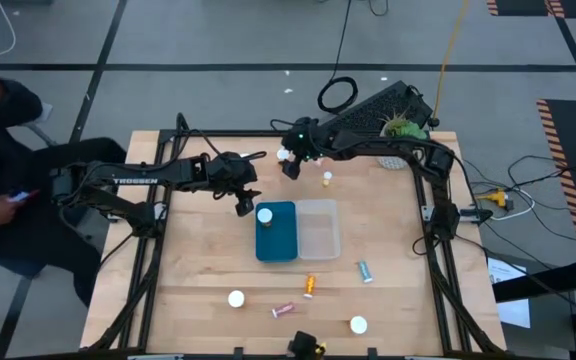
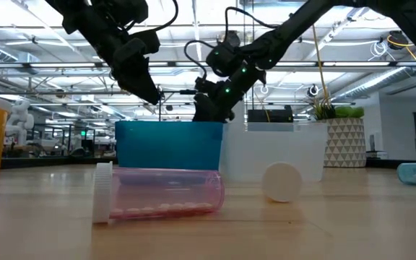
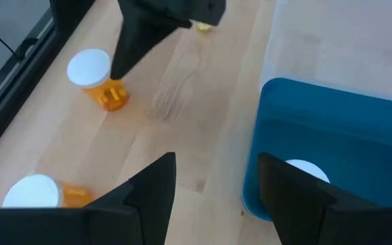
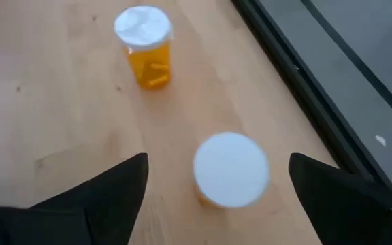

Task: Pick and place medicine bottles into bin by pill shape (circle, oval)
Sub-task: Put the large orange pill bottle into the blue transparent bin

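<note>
Wooden table [image 1: 198, 270] fills the centre of the high view, with a blue bin [image 1: 276, 232] and a clear bin [image 1: 319, 229] side by side mid-frame; a white-capped bottle [image 1: 265, 215] stands in the blue one. Left gripper [image 1: 245, 203] hovers open just upper-left of the blue bin. Right gripper [image 1: 290, 163], open, hangs over an amber bottle [image 4: 231, 170] near the table's upper edge, and other medicine bottles [image 1: 309, 286] lie scattered along the lower frame.

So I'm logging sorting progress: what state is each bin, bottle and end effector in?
Blue bin: holds one white-capped bottle.
Clear bin: nothing visible inside.
Pink bottle: lying on its side, capped.
Left end effector: open, empty, beside the blue bin.
Right end effector: open above an upright bottle.
</note>
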Controlling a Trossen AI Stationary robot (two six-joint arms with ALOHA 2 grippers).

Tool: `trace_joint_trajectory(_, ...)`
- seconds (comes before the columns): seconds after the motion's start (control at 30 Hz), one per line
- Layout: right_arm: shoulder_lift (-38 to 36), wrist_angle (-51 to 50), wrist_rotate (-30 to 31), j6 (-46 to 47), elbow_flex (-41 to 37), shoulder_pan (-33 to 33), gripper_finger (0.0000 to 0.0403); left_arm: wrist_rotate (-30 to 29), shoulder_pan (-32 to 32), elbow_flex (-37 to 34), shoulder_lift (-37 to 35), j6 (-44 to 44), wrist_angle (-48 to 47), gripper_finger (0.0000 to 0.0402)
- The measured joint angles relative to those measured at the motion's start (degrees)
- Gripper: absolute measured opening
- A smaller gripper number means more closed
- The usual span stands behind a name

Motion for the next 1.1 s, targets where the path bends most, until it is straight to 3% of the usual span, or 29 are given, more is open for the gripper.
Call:
trace_joint_trajectory(0.93,3.6,2.1,1.3,1.4,0.0,0.0,0.0337,0.4,-0.1,0.0,0.0,2.5,3.5,0.0209)
trace_joint_trajectory(1.1,4.1,2.9,0.2,1.6,0.0,0.0,0.0312,0.4,-0.1,0.0,0.0,2.5,3.5,0.0209)
